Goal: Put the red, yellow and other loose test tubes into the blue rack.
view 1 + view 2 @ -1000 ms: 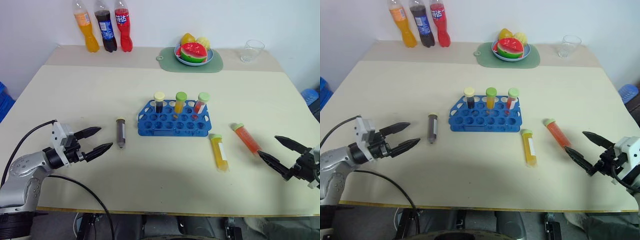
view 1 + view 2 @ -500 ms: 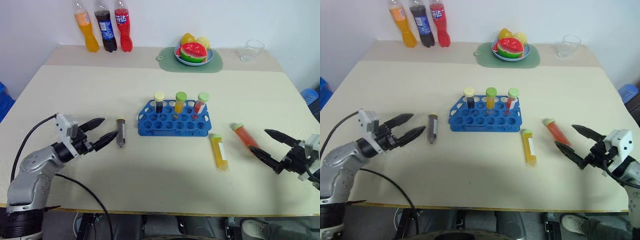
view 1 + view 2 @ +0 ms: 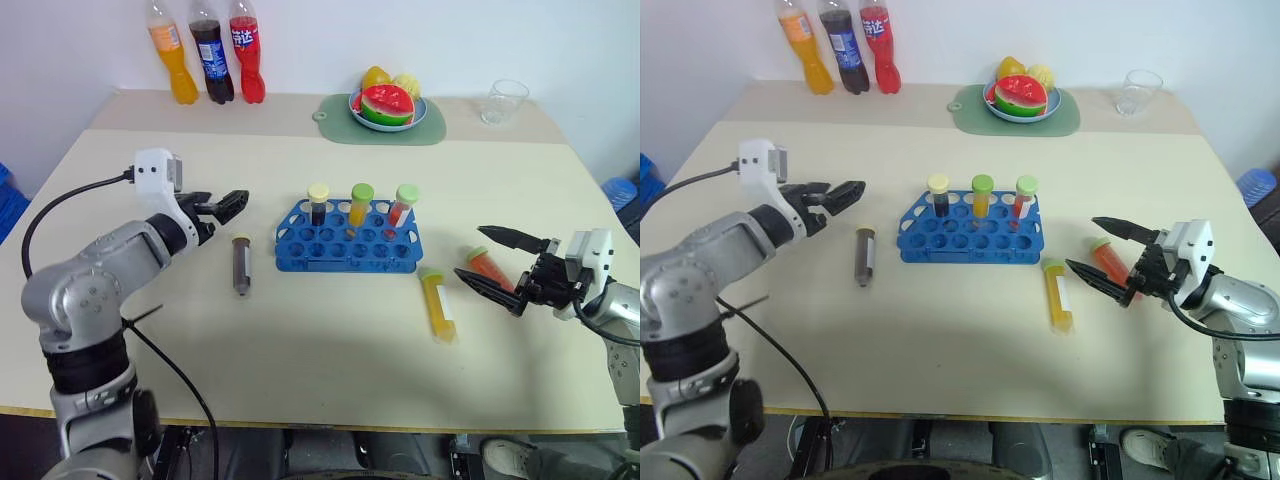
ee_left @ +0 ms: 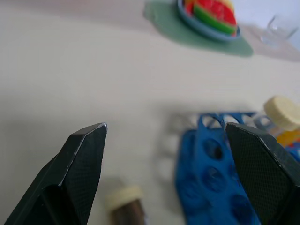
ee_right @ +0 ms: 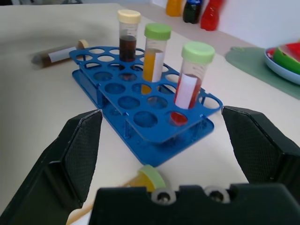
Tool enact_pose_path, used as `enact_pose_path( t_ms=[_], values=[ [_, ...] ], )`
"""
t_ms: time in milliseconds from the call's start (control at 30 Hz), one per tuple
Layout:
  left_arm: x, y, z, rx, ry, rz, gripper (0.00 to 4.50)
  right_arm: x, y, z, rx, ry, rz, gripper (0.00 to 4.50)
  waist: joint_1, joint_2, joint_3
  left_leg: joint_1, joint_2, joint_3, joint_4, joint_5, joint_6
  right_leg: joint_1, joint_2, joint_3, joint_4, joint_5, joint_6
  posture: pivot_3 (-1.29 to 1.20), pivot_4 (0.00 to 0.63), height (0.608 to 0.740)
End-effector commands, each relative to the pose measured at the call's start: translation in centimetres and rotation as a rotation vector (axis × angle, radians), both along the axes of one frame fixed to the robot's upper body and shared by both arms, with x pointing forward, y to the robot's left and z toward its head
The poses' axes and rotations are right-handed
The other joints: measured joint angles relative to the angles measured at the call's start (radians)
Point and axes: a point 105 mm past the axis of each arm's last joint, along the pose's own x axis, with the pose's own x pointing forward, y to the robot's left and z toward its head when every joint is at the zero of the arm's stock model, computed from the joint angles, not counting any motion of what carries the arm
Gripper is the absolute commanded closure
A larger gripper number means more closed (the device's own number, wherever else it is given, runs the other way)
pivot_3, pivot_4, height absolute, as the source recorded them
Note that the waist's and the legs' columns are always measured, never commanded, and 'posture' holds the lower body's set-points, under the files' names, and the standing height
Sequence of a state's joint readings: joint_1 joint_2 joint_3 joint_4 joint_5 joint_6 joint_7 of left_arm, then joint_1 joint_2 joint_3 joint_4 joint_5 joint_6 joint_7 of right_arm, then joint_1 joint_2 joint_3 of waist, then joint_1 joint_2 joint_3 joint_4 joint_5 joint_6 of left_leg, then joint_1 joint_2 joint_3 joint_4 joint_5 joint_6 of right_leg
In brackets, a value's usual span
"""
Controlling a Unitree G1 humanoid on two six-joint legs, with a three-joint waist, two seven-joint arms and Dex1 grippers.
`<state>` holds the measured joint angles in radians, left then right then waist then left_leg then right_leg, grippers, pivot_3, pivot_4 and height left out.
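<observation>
The blue rack (image 3: 348,245) stands mid-table with three capped tubes upright in its back row. Three loose test tubes lie on the table: a dark brown one (image 3: 241,264) left of the rack, a yellow one (image 3: 438,302) and a red one (image 3: 490,270) to its right. My left gripper (image 3: 232,203) hangs open above and just behind the brown tube's cap (image 4: 123,197). The right gripper (image 3: 470,252) is open, its fingers high above the red tube. Its wrist view looks over the yellow tube's cap (image 5: 150,177) to the rack (image 5: 140,117).
Three soda bottles (image 3: 210,60) stand at the back left edge. A fruit plate (image 3: 425,112) sits on a green mat (image 3: 340,130) at the back, with a clear cup (image 3: 505,100) to its right. Bare tabletop lies in front of the rack.
The left gripper has risen, rolled and swung right from the table's left side to above the brown tube. The right gripper has moved left until its fingers are high above the red tube.
</observation>
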<state>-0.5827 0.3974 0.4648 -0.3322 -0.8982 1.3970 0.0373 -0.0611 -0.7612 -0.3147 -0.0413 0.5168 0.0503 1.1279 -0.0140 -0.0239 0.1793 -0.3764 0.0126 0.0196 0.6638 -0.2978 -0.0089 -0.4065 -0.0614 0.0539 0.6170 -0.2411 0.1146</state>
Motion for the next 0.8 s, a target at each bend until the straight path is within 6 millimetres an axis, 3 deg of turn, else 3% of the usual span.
enact_pose_path(
  t_ms=[33,133,233,333,433,500,800],
  values=[
    [-0.1,0.3,0.4,-0.008,0.045,0.045,0.36,0.7,-0.4,0.5,-0.029,0.002,-0.024,0.0,-0.001,-0.001,0.0,0.0,0.0,0.0,0.0,0.0,0.0,0.0,0.0,0.0,0.0,0.0,0.0,0.0,0.15,0.74],
    [-0.2,0.0,1.1,0.009,0.008,0.018,0.36,2.3,-1.7,1.1,0.022,0.068,-0.148,0.0,-0.004,-0.001,0.0,0.0,0.0,0.0,0.001,0.001,-0.001,0.0,0.0,0.0,0.001,0.0,0.0,0.0,0.15,0.74],
    [-2.1,-1.8,5.0,0.041,-0.408,-0.216,0.36,3.9,-3.8,1.7,0.027,0.185,-0.347,0.0,-0.007,0.0,0.0,0.001,-0.001,0.001,-0.001,0.002,-0.003,-0.001,0.0,0.001,0.001,0.0,-0.001,0.0,0.15,0.74],
    [-4.4,-2.5,2.8,0.255,-0.513,-0.429,0.36,4.1,-4.8,1.6,-0.052,0.287,-0.471,0.0,-0.001,0.001,0.0,0.0,0.001,0.003,-0.004,0.006,-0.012,-0.003,-0.001,0.001,0.0,-0.005,-0.009,0.0,0.15,0.74],
    [-7.3,-2.7,1.2,0.227,-0.633,-0.676,0.36,4.1,-5.0,1.3,-0.097,0.378,-0.524,0.0,0.004,0.001,0.0,0.0,0.002,0.003,-0.007,0.004,-0.008,-0.004,-0.004,0.001,-0.002,-0.006,-0.012,0.0,0.15,0.74],
    [-8.3,-2.3,-0.1,0.236,-0.602,-0.806,0.36,4.2,-5.1,0.7,-0.115,0.435,-0.548,0.0,0.003,0.001,0.0,-0.002,0.002,0.003,-0.006,0.004,-0.008,-0.004,-0.004,0.0,-0.003,-0.006,-0.012,0.0,0.15,0.74],
    [-10.7,-1.1,0.0,0.194,-0.574,-1.103,0.36,4.2,-4.4,-1.4,-0.145,0.604,-0.554,0.0,-0.001,0.002,0.0,-0.019,0.002,0.003,0.002,0.001,-0.001,-0.018,-0.003,0.001,-0.001,-0.005,-0.011,0.0,0.15,0.74]
  ],
)
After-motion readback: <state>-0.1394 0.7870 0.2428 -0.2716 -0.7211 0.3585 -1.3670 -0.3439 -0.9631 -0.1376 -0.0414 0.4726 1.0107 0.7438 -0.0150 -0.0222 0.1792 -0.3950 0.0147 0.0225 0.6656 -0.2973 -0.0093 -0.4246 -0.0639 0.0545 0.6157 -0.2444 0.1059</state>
